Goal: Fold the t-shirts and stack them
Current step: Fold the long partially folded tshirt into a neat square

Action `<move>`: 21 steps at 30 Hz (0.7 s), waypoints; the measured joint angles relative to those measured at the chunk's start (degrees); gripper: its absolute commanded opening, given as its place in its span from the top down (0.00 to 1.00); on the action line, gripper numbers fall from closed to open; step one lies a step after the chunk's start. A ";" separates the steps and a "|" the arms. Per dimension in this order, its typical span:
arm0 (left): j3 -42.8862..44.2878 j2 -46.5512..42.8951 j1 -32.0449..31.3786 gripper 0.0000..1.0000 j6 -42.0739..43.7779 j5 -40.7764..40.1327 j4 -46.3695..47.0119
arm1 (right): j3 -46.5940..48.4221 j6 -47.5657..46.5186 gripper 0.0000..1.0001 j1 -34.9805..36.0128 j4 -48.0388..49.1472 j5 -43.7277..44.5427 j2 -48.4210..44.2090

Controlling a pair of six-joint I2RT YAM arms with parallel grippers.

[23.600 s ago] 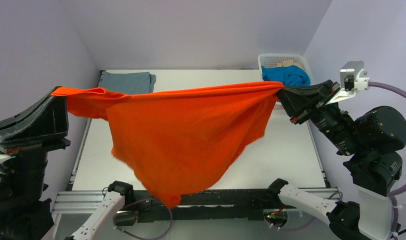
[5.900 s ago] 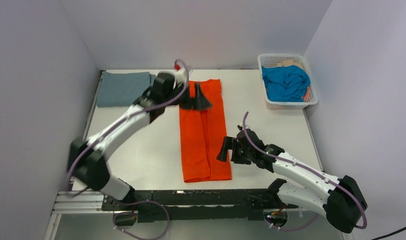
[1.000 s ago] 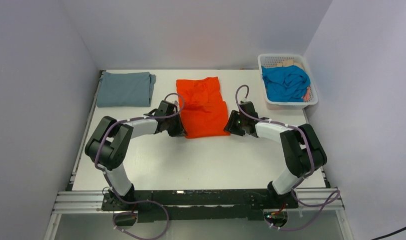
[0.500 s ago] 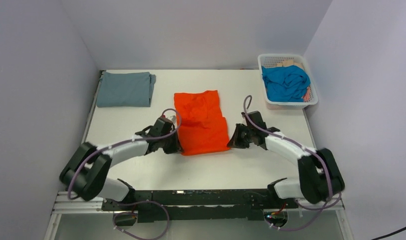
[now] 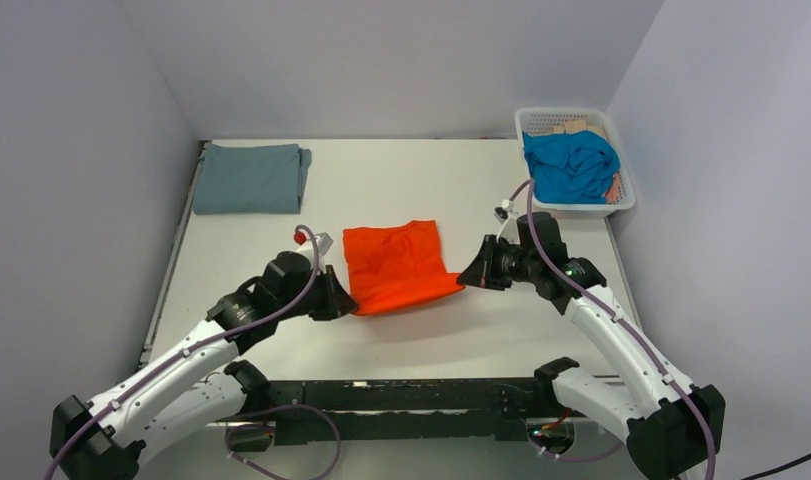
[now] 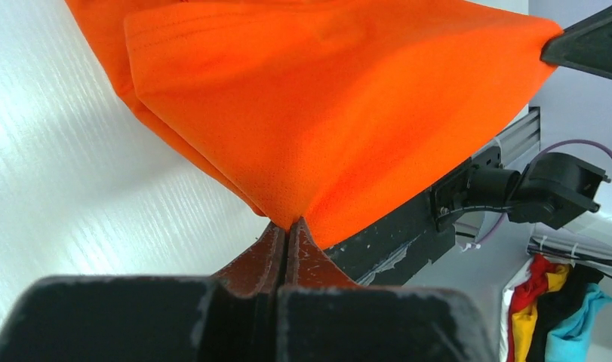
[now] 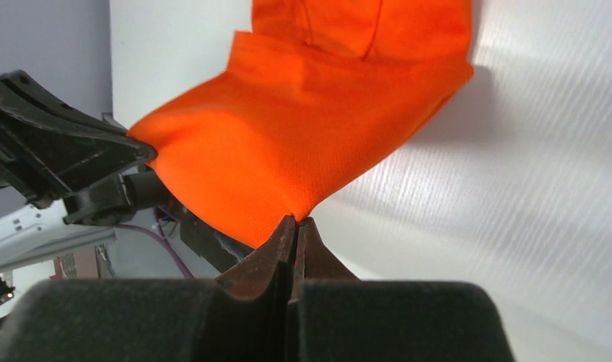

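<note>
The folded orange t-shirt (image 5: 396, 265) is held between both arms at the table's middle, its near edge raised off the surface. My left gripper (image 5: 347, 303) is shut on its near left corner (image 6: 287, 219). My right gripper (image 5: 467, 278) is shut on its near right corner (image 7: 299, 213). The far part of the orange t-shirt (image 7: 363, 30) still rests on the table. A grey-blue t-shirt (image 5: 251, 177) lies folded at the far left corner. A turquoise-blue t-shirt (image 5: 571, 165) sits crumpled in the basket.
The white lattice basket (image 5: 571, 122) stands at the far right corner of the white table (image 5: 541, 330). A black rail (image 5: 401, 395) runs along the table's near edge by the arm bases. Purple-grey walls close in on three sides.
Both grippers closed on the near corners of the orange t-shirt. They have pulled it toward the near edge and lifted its front edge off the table.
</note>
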 measured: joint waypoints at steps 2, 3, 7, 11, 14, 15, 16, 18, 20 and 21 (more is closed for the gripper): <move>0.17 -0.74 0.17 1.00 -0.09 -1.07 -0.42 | 0.94 0.39 1.00 0.02 0.94 0.07 0.22; 0.57 -0.52 0.37 1.00 -0.09 -1.60 -0.50 | 1.40 0.68 1.00 0.04 1.75 0.15 0.48; 3.96 2.67 3.15 1.00 0.13 -3.26 0.09 | 2.99 2.01 1.00 0.07 6.19 0.98 2.93; 6.88 7.04 8.48 1.00 0.24 -3.10 2.43 | 6.21 2.64 1.00 -0.11 9.81 2.08 7.96; 9.14 11.17 12.33 1.00 0.81 -2.25 3.80 | 8.39 3.08 1.00 -0.63 12.90 1.99 11.91; 9.81 12.50 13.35 1.00 1.05 -2.03 4.24 | 8.94 3.32 1.00 -1.05 13.77 1.84 13.07; 10.64 14.05 14.45 1.00 1.36 -1.46 4.72 | 9.68 3.48 1.00 -1.73 14.86 1.66 14.60; 12.39 16.98 16.02 1.00 1.79 -0.46 5.46 | 10.95 3.93 1.00 -2.80 16.20 1.20 17.16; 13.84 19.17 17.11 1.00 2.12 0.13 6.25 | 12.92 4.44 1.00 -3.93 17.64 0.09 20.72; 14.67 20.50 17.77 1.00 2.34 0.44 6.60 | 13.55 4.61 1.00 -4.35 18.47 -0.37 22.23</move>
